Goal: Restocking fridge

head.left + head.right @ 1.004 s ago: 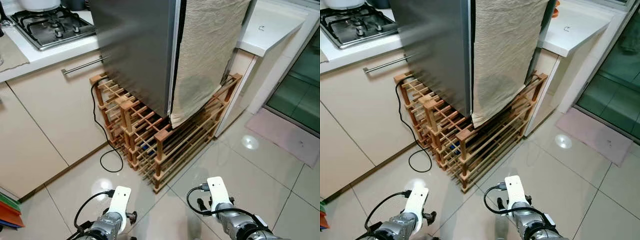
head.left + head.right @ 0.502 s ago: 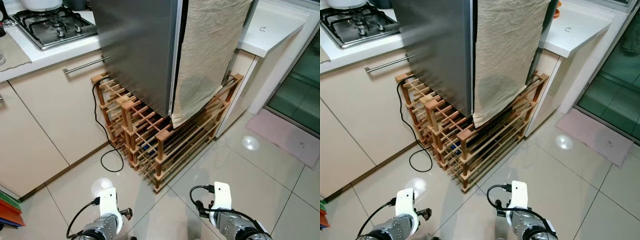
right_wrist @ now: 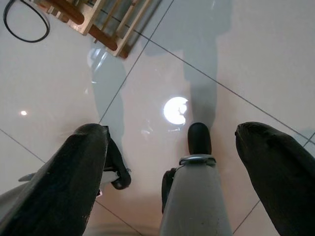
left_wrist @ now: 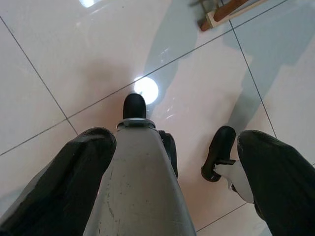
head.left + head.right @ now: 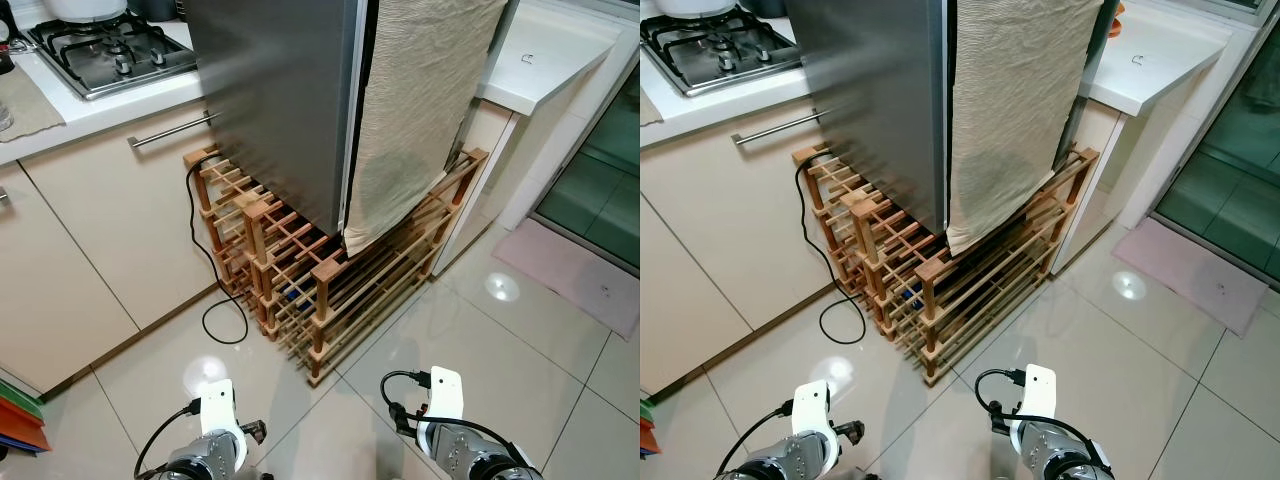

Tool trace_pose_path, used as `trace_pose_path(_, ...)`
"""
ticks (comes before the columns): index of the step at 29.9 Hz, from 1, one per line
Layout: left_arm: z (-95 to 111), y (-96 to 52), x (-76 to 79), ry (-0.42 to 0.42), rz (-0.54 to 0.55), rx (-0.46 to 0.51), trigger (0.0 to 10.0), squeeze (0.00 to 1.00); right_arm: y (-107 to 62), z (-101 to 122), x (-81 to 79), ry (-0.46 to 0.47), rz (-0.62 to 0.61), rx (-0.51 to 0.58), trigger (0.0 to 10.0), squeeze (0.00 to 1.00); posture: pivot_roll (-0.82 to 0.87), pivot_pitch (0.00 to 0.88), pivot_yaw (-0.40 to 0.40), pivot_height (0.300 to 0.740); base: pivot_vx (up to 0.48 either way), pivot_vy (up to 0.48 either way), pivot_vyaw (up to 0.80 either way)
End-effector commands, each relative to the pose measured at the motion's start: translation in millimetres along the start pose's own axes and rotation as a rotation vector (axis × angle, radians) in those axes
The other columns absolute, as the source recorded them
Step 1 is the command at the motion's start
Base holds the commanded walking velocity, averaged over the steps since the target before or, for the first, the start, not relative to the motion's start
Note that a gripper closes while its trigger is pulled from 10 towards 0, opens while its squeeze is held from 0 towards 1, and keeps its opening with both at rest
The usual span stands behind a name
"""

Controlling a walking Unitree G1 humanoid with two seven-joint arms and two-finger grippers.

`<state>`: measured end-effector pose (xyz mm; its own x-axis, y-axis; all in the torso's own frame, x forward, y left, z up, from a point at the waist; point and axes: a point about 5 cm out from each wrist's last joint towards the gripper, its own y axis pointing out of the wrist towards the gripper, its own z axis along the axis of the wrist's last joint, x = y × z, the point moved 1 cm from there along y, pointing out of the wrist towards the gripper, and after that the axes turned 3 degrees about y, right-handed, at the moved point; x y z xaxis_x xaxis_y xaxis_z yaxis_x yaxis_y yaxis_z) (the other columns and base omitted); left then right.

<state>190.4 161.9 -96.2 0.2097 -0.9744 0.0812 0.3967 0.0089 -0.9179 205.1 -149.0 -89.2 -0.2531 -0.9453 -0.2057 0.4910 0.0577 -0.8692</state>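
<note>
Standing before shut fridge (image 5: 280, 100) at 12 o'clock; both claws wide, empty (nothing restocked yet, door unopened).

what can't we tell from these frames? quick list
- Fridge front and handle: covered by the beige cloth in both eye views.
- Fridge top and contents: cut off by the upper edge; door shut.
- Wooden rack rear rows: under the fridge, in shadow.
- Cable plug end: hidden behind the rack.
- No items to restock are visible.
</note>
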Motion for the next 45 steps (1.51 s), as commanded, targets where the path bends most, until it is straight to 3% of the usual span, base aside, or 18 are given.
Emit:
trace_pose_path(1,2.2,-0.1,0.9,0.001,0.002,0.006,10.0,0.00,0.0,2.7,0.2,0.025,-0.009,0.012,10.0,0.00,-0.06,0.000,-0.008,0.730,0.000,0.000,0.00)
trace_pose_path(15,2.3,0.0,1.1,-0.079,0.016,0.012,10.0,0.00,0.1,2.4,-1.8,0.052,0.005,0.004,10.0,0.00,-0.05,0.000,-0.014,0.730,0.000,0.000,0.00)
trace_pose_path(45,3.6,0.1,5.6,-0.043,-0.017,0.031,10.0,0.00,-0.4,5.1,3.3,-0.010,-0.004,0.008,10.0,0.00,-0.03,0.000,-0.028,0.730,0.000,0.000,0.00)
